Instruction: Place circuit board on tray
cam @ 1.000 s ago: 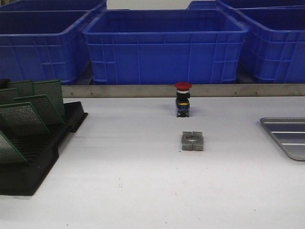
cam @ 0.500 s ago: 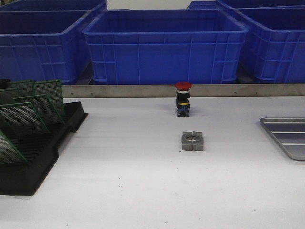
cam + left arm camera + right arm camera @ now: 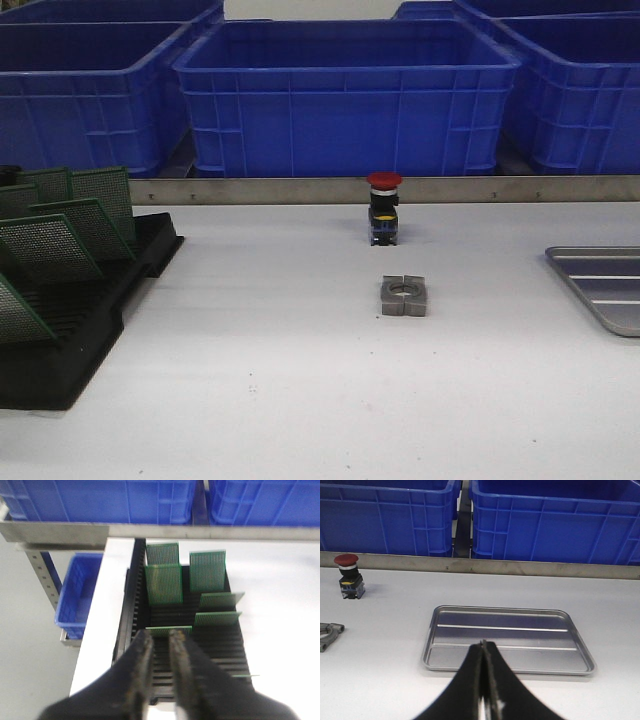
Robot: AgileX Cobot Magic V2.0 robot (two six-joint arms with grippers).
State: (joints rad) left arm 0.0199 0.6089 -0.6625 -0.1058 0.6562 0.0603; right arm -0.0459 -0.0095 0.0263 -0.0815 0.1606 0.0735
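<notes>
Task not yet begun: I see the tray [image 3: 510, 639] bare at the table's right, every circuit board [image 3: 163, 582] upright in the black rack [image 3: 130, 625]. My left gripper [image 3: 159, 641] hovers slightly parted, empty; my right gripper [image 3: 482, 647] is closed, empty.

Shiny ribbed metal tray [image 3: 509, 639], matt black plastic rack [image 3: 85, 325], glossy blue plastic crates [image 3: 345, 95], perforated green boards [image 3: 164, 583].
</notes>
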